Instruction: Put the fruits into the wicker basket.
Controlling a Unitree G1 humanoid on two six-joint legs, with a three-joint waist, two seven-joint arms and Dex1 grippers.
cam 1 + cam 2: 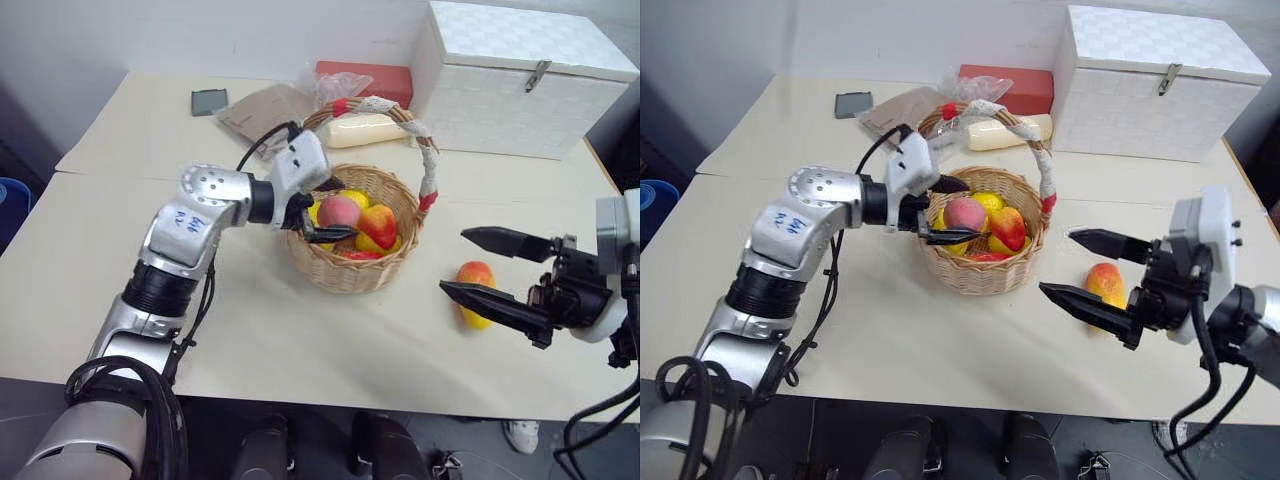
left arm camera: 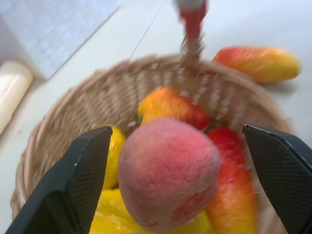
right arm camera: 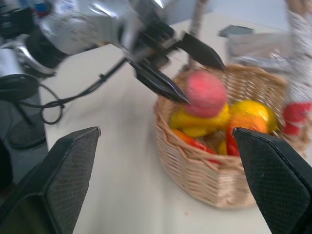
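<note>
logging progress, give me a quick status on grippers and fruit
Left gripper open over wicker basket, peach inside. Right gripper open, empty. One mango on table, path clear.

The place looks like a robot test room or lab, not a home. A plain cream-coloured table (image 1: 300,340) stands against a bare white wall (image 1: 200,30). Behind the round woven wicker basket (image 1: 352,265), toward that wall, lie loose props: a white quilted box with a metal clasp (image 1: 520,85), a flat red box (image 1: 365,78), a small dark phone (image 1: 209,101).
</note>
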